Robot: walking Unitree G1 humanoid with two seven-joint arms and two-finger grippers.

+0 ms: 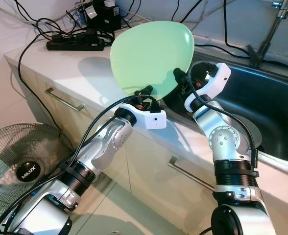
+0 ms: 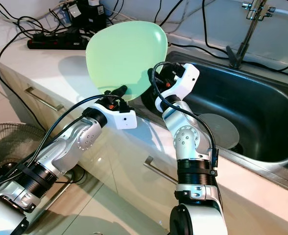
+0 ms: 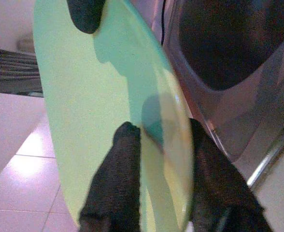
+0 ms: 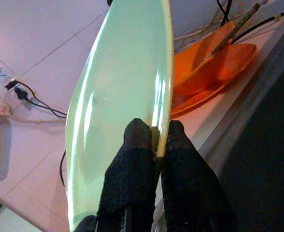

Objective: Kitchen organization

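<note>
A pale green plate (image 1: 151, 51) stands upright on edge above the counter, just left of the sink. My left gripper (image 1: 146, 90) is shut on its lower rim; in the left wrist view, the left gripper (image 3: 163, 140) has one black finger on each face of the plate (image 3: 98, 111). My right gripper (image 1: 179, 74) is shut on the rim at the lower right, towards the sink. In the right wrist view, the right gripper (image 4: 154, 133) pinches the thin edge of the plate (image 4: 122, 87).
The steel sink (image 1: 276, 105) lies to the right with a grey plate (image 2: 217, 128) on its bottom and a faucet (image 2: 247, 24) behind. Orange dishes (image 4: 214, 67) rest on the counter. A power strip (image 1: 75, 45) with cables sits back left. A floor fan (image 1: 21, 166) stands below.
</note>
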